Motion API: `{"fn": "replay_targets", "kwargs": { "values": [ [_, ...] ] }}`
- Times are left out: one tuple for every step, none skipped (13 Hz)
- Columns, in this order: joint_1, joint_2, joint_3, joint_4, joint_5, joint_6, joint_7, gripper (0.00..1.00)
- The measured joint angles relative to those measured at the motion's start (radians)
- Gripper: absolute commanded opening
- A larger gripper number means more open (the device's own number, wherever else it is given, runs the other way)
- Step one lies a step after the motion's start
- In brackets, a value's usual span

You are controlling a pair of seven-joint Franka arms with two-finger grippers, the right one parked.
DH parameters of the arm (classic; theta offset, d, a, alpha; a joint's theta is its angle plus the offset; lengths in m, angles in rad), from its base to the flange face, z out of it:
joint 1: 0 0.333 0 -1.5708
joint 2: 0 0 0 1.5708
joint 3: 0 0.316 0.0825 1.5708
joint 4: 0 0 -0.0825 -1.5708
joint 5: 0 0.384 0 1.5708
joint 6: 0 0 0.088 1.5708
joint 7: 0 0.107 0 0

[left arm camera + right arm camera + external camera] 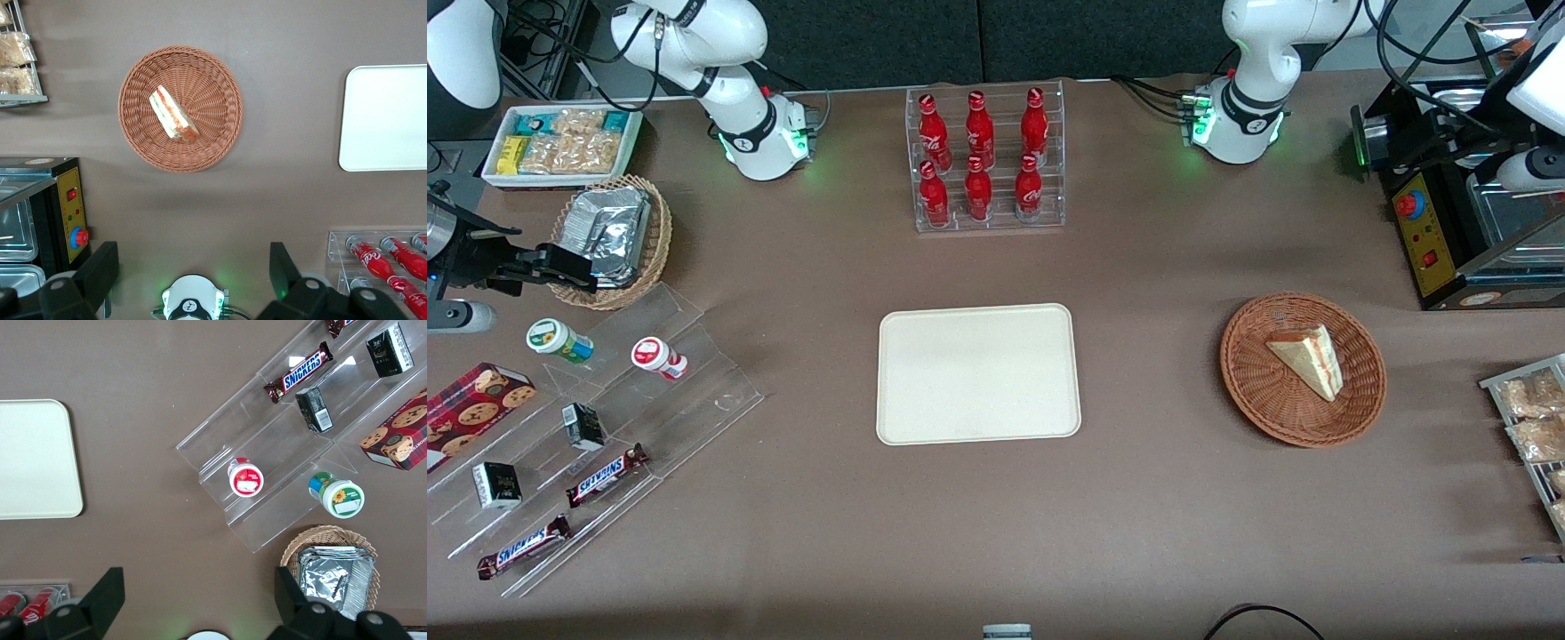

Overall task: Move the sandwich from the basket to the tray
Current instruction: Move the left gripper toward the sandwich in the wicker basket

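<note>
Left wrist view looks straight down from high above the desk (267, 200): my tool (193, 277) hangs with its two dark fingers (100, 270) spread wide, holding nothing, well above the brown surface and nearer my arm's base than the basket (143, 143). The sandwich (172, 113) lies inside the basket, roughly at its middle, filling edge showing. Front view: the basket (1254, 391) sits toward the working arm's end of the desk, the sandwich (1309, 358) resting in it. The tray (978, 373) lies flat mid-desk, well apart from the basket, with bare brown desk between them.
</note>
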Motion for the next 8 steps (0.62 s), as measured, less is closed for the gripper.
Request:
{"fn": "replay_targets", "kwargs": {
  "values": [
    [0.000,0.000,0.000,0.000,0.000,0.000,0.000,1.00],
    [0.000,0.000,0.000,0.000,0.000,0.000,0.000,1.00],
    [0.000,0.001,0.001,-0.001,0.000,0.000,0.000,1.00],
    [0.000,0.005,0.003,-0.003,0.005,0.000,0.000,1.00],
    [0.000,0.016,0.007,-0.008,0.021,0.000,-0.002,1.00],
    [0.000,0.037,0.010,-0.015,0.042,0.005,-0.009,1.00],
    [0.001,0.065,0.013,-0.028,0.055,0.028,-0.035,1.00],
    [0.001,0.093,0.015,-0.049,0.061,0.069,-0.084,1.00]
  ]
}}
